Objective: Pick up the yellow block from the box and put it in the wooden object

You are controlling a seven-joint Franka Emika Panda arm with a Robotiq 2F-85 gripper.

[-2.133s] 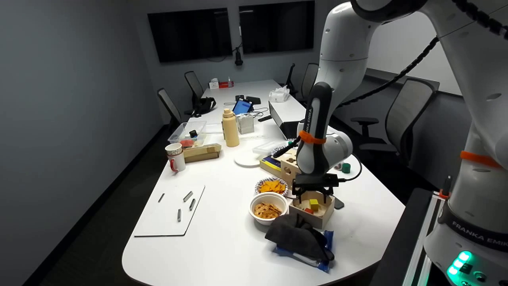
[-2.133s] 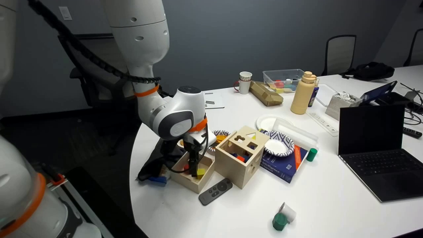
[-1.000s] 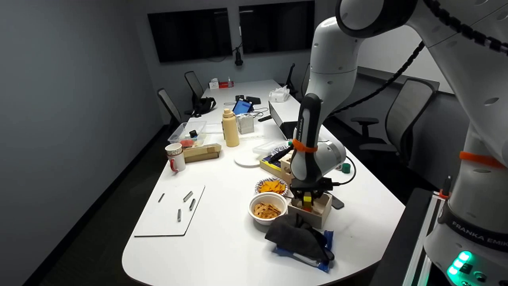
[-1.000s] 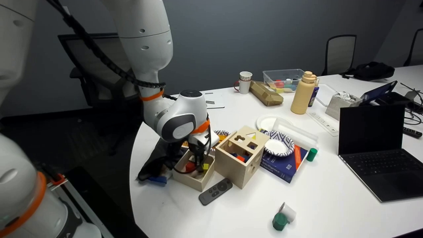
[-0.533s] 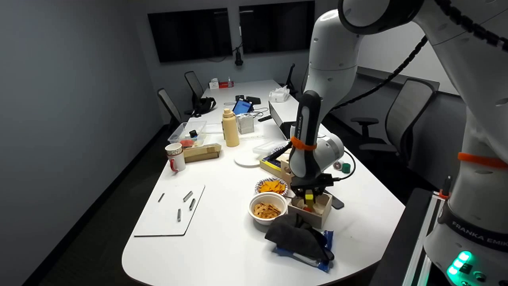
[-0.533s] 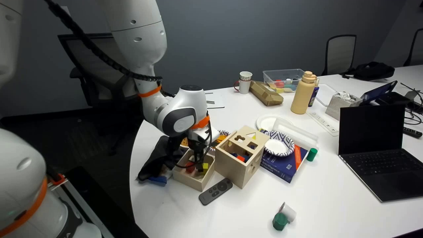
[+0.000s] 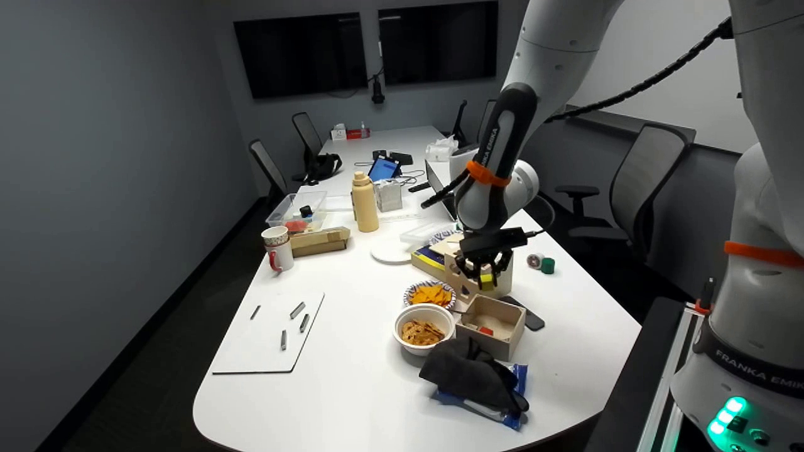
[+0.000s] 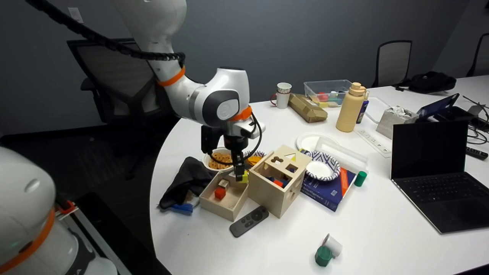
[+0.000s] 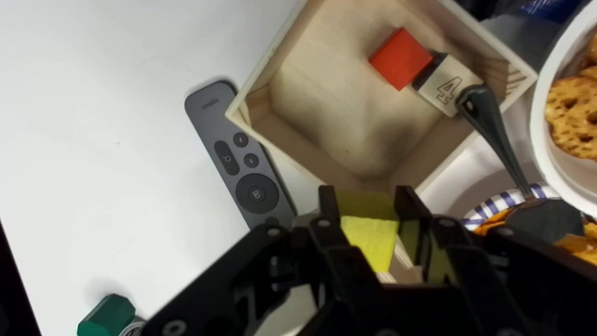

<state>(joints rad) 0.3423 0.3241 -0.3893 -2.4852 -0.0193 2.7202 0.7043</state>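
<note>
The yellow block (image 9: 371,238) is pinched between the fingers of my gripper (image 9: 367,200), in the air just past the box rim. In an exterior view the block (image 8: 245,177) hangs close beside the wooden object (image 8: 265,195), a pale cube-shaped sorter with cut-out holes on top and an opening showing coloured blocks inside. The low-walled box (image 8: 216,210) stands next to it; a red block (image 9: 401,58) and a block marked 4 (image 9: 447,84) lie inside. From elsewhere the block (image 7: 487,282) shows in front of the wooden object (image 7: 505,276), beyond the box (image 7: 496,347).
A grey remote (image 8: 249,221) lies alongside the box and the wooden object. The white bowl of cookies (image 7: 413,351) and orange chips (image 7: 431,295) sit close by. Dark cloth (image 8: 187,179) is at the box's other side. A book (image 8: 324,193) with a paper plate is behind the wooden object.
Two seconds ago the block lay in the box below my gripper. The gripper went down around it, then rose out with it and moved toward the wooden object.
</note>
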